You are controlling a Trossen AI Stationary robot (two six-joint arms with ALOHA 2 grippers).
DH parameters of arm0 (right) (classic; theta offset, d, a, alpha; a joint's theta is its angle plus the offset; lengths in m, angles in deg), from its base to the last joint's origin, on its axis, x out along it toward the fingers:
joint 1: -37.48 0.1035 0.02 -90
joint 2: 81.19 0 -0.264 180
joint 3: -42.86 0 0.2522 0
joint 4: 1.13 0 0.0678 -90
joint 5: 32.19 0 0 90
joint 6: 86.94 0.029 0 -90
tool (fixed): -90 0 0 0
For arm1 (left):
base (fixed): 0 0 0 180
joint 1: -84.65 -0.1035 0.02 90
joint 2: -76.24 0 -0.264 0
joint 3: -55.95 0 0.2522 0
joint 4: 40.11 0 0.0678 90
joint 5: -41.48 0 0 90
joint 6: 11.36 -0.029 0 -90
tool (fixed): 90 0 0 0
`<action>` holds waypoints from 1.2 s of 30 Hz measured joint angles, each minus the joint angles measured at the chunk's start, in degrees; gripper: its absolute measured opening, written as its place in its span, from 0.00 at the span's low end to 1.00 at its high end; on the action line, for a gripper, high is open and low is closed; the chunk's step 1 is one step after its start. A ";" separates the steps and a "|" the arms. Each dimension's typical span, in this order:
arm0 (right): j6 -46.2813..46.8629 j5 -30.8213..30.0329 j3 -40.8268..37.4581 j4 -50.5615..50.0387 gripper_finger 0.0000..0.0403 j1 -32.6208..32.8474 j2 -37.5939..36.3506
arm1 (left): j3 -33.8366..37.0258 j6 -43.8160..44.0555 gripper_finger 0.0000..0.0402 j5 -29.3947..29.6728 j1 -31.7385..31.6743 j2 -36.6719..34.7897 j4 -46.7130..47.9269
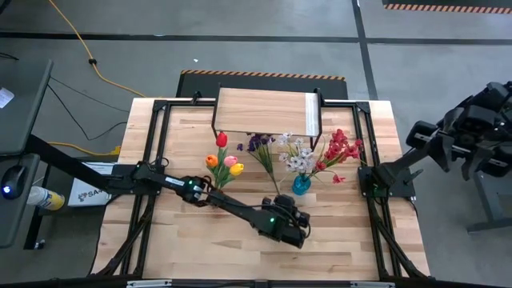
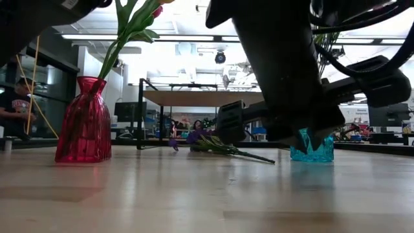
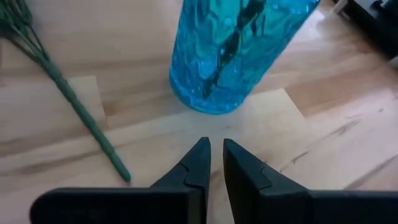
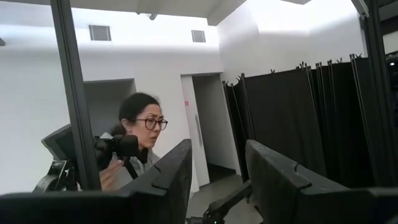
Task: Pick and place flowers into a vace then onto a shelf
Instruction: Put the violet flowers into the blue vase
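A blue glass vase point(image 1: 301, 186) point(image 3: 230, 56) point(image 2: 315, 150) stands on its base on the table and holds a white blossom spray point(image 1: 298, 157). My left gripper point(image 1: 290, 221) point(image 3: 214, 149) hovers just on the near side of it, its fingers drawn together with only a thin slit, holding nothing. A red vase point(image 2: 84, 123) holds tulips point(image 1: 224, 160). A purple spray point(image 1: 260, 146) lies flat on the table, and its stem point(image 3: 74, 106) runs beside the blue vase. A red spray point(image 1: 342, 148) spreads to the right of the blue vase. The shelf point(image 1: 268, 112) stands at the far edge. My right gripper point(image 4: 217, 168) waits open, off the table's right side.
The black frame rails point(image 1: 160, 152) run along the table's left and right sides. A small red piece point(image 1: 338, 178) lies right of the blue vase. Bare wood spreads along the near edge point(image 1: 240, 256). A person point(image 4: 140, 143) stands in the room beyond the right arm.
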 joint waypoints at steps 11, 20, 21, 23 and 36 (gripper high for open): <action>1.07 -0.76 -0.02 -1.02 0.35 0.00 0.00 | 0.00 0.02 0.11 1.70 -0.81 -0.02 1.33; 1.52 -3.96 -0.02 -1.13 0.35 0.00 0.00 | 0.00 0.04 0.13 1.14 -3.01 -0.04 1.59; 1.86 -3.96 -0.02 -1.13 0.35 0.00 0.00 | 0.00 0.03 0.13 1.13 -3.33 -0.04 1.59; 2.48 -3.96 -0.02 -1.13 0.35 0.00 0.00 | 0.00 0.04 0.13 0.67 -3.82 -0.04 1.67; 3.21 -3.93 -0.04 -1.15 0.35 0.00 0.00 | 0.00 1.79 0.19 -4.98 -5.37 -0.07 2.78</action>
